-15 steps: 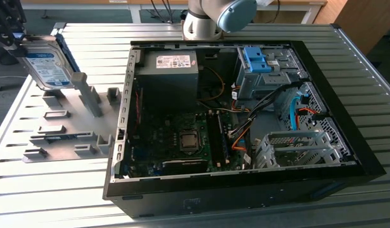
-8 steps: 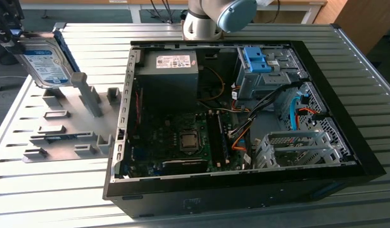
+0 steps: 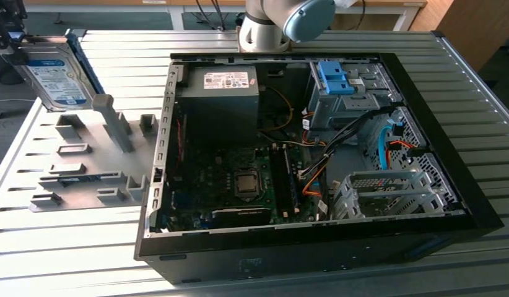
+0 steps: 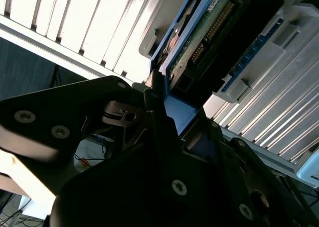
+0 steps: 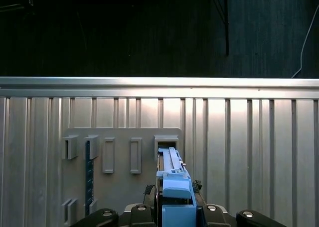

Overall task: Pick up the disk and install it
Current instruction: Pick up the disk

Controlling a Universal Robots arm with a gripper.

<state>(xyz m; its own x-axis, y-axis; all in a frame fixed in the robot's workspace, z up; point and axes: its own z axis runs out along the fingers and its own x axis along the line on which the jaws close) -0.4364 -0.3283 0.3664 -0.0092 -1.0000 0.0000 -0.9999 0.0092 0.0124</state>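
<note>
Ribbed metal table point(image 3: 64, 253) ran under everything, with the open black computer case point(image 3: 321, 247) sitting closest and a grey slotted holder plate point(image 3: 31, 154) just beside it on the exterior view's left. Further back, upper left of that view, the gripper point(image 3: 15, 43) was pinching the disk point(image 3: 56, 77) up over the plate's far end: silver, white-and-blue label, blue frame along its edge. The arm base point(image 3: 263, 31) sat farthest back.
</note>
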